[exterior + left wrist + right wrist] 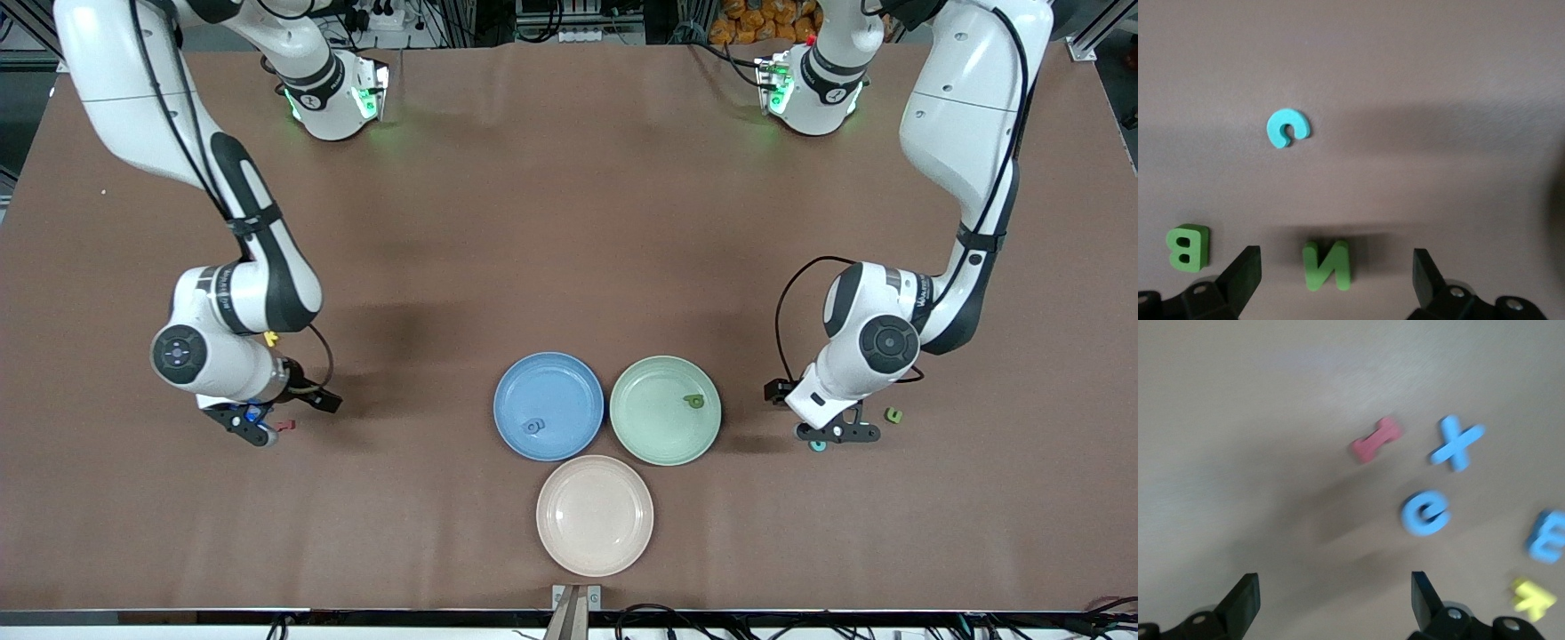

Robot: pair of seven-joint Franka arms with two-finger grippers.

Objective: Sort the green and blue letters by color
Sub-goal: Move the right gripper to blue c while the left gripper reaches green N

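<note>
My left gripper (840,435) is open, low over the table at the left arm's end. In the left wrist view a green letter N (1327,265) lies between its fingers (1245,273), untouched. A green B (1188,248) lies beside it and shows in the front view (893,414). A light blue C (1288,128) lies close by. My right gripper (253,425) is open and empty at the right arm's end. Its wrist view shows a blue X (1457,443), a blue e (1425,513) and a blue E (1546,535) off to one side.
A blue plate (560,391) holds one blue letter (533,427). A green plate (653,418) holds one green letter (694,401). A pink plate (595,515) stands nearer the camera. A red I (1376,440) and a yellow letter (1531,598) lie by the blue letters.
</note>
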